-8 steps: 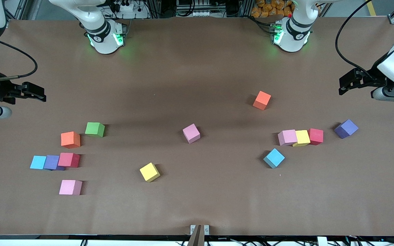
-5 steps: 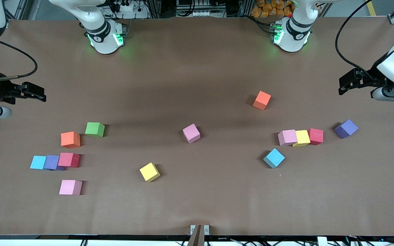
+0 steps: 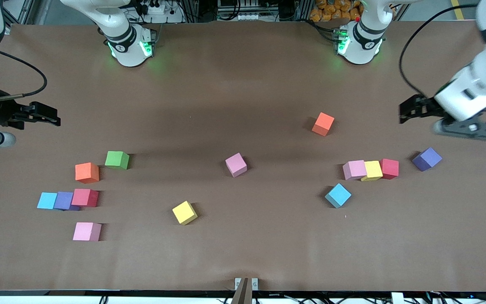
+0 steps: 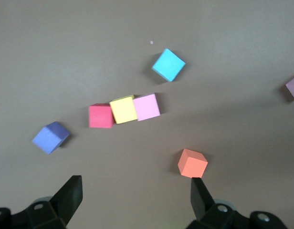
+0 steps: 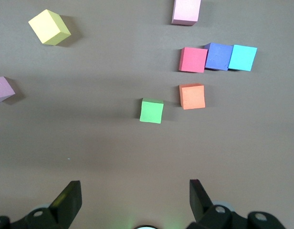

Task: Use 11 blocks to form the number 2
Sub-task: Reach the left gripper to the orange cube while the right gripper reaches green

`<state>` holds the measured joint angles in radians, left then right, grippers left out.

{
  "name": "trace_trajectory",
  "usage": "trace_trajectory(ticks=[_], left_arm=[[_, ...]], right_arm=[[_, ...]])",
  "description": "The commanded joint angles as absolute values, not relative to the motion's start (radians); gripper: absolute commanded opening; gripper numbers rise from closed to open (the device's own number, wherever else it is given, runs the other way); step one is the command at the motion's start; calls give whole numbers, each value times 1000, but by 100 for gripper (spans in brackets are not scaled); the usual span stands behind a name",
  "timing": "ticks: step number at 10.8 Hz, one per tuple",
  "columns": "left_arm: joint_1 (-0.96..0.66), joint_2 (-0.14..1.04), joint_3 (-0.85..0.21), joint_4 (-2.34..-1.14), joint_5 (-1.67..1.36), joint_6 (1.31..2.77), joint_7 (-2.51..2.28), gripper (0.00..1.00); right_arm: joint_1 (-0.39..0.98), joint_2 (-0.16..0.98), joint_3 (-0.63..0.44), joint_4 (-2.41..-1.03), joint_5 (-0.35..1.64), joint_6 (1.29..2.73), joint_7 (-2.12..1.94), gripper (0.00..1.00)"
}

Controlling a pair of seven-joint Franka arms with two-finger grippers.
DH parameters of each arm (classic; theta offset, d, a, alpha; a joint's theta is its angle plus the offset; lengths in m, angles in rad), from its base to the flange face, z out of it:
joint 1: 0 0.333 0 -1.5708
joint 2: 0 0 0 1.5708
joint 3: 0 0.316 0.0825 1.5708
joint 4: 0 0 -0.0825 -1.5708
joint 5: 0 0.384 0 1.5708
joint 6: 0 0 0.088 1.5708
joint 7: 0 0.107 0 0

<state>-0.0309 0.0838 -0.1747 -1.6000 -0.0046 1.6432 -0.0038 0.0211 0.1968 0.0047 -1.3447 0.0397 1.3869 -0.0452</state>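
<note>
No digit had been started: the blocks lay scattered in two loose groups with two strays mid-table. Toward the right arm's end sat a green block, an orange one, a touching row of light blue, purple and red, and a pink one closer to the front edge. A pink block and a yellow block lay near the middle. Toward the left arm's end were another orange, a touching row of pink, yellow and red, a blue block and a purple one.

The right gripper hovered over that arm's end of the table, fingers spread and empty. The left gripper hung over bare table near its own end, fingers likewise apart, holding nothing.

This looked like the opening step. The next move probably called for choosing a bare patch mid-table, then lowering onto a lone block, such as the orange or purple, with the fingers square to its faces.
</note>
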Motion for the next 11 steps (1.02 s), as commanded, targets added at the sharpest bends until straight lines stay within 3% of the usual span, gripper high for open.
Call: trace_trajectory(ticks=[1, 3, 6, 11], left_arm=[[-58, 37, -205, -1760, -14, 1747, 15, 100], [-60, -6, -268, -1909, -14, 1840, 15, 100], [-61, -67, -351, -2113, -14, 1992, 20, 100], [-83, -64, -359, -2339, 21, 2207, 152, 100]], right_arm=[[28, 199, 5, -1338, 66, 1387, -28, 100], [29, 212, 8, -1339, 57, 1411, -31, 100], [14, 329, 5, -1348, 49, 1437, -52, 100], [20, 451, 5, -1348, 60, 1442, -43, 100]])
